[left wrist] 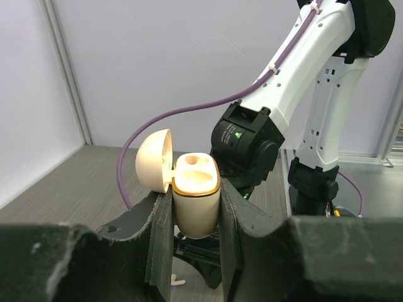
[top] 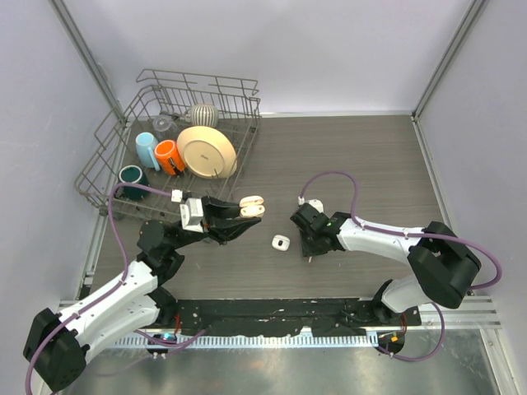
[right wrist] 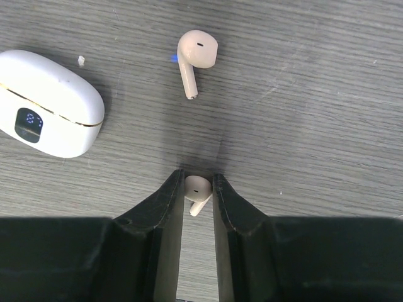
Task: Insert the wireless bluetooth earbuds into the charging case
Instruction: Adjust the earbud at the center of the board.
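— Which charging case is being worked on?

— The cream charging case (left wrist: 196, 182), rounded plastic with a gold rim. It's held up off the dark wood-grain tabletop (top: 370, 156) in the left gripper (left wrist: 196, 217). Its lid is hinged open to one side and two wells show in its top. The jaws are pressed against its two flanks, clamped on it. From above, it sits to the left of the closed white case (top: 281, 243), the glossy one with the small digital display, and a little farther from the arm bases.

— And the earbuds?

— I can make out two small white plastic ones with short stems. The pinched earbud (right wrist: 196, 187) sits between the tips of the right gripper (right wrist: 198, 181), low at the tabletop just right of the closed white case. Those jaws are almost together, squeezing its head. The loose earbud (right wrist: 196, 53) lies flat on the wood near the closed white case, a little beyond the right gripper's tips and touching neither.

— Is anything touching the closed one?

— No. The closed white case lies on the tabletop between the two grippers, display side up.
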